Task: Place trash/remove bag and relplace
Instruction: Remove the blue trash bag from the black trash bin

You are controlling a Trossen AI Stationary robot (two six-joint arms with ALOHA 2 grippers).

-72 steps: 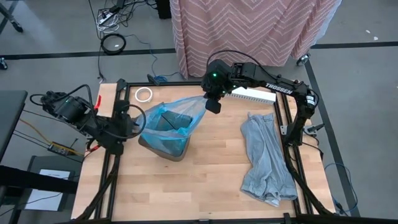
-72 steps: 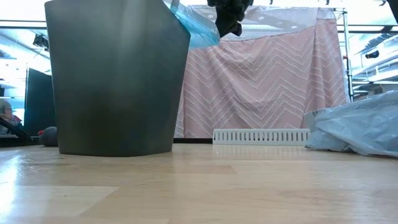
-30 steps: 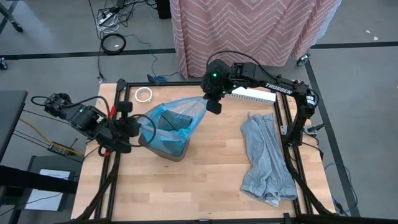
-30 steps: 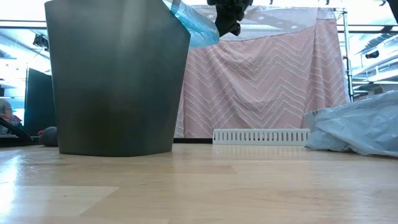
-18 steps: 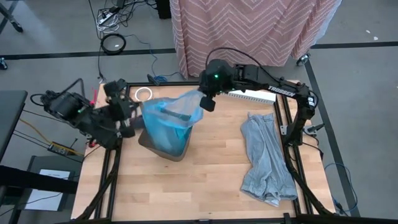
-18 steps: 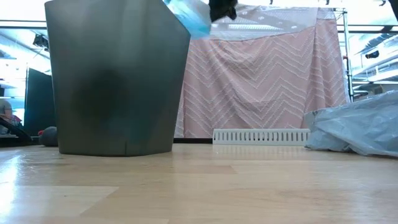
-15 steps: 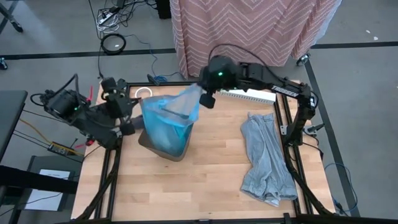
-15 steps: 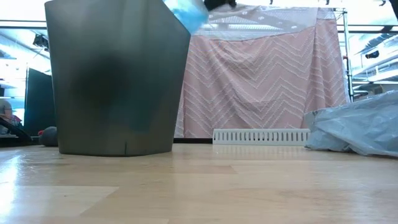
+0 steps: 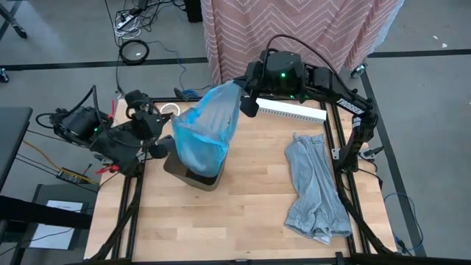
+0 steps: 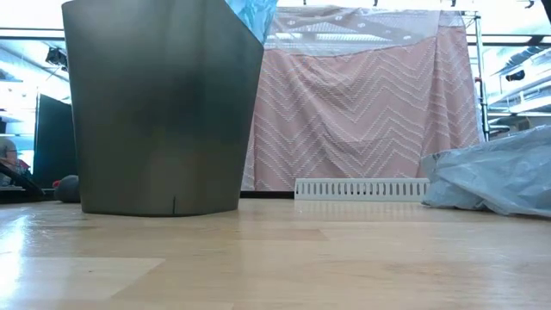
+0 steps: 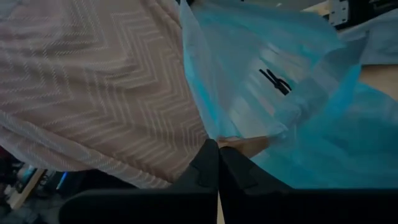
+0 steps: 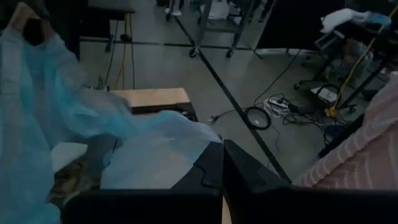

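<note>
A translucent blue bag (image 9: 202, 129) rises out of the grey bin (image 9: 193, 177), and its lower part is still inside. My left gripper (image 9: 163, 131) is shut on the bag's rim on the table's left side. My right gripper (image 9: 249, 105) is shut on the rim at the far right, high over the table's far edge. The bag's walls hide the trash. In the low view only the bin (image 10: 159, 103) and a corner of the bag (image 10: 254, 17) show; both grippers are above that picture. My left gripper pinches the bag's top edge (image 11: 244, 143) between its two shut fingers, coming from the table's left and slanting a little down. The film runs drawn up from the bin to the fingers. My right gripper pinches the rim's opposite edge (image 12: 189, 135) between its shut fingers, coming from the table's right, slanting slightly down. The bag hangs below and between the two holds, with its bottom in the bin.
A crumpled grey sheet (image 9: 316, 188) lies along the table's right side. A white slotted strip (image 9: 294, 112) lies at the far edge, and a white tape ring (image 9: 171, 109) sits at the far left, behind the bag. A pink zigzag curtain (image 9: 294, 29) hangs beyond the table.
Both grippers have risen with the bag's rim, the right one staying shut, the left one now shut too. The left one has also gone toward the far edge. The bag, before spread open over the bin, now stands drawn up tall, with its lower part still in the bin.
</note>
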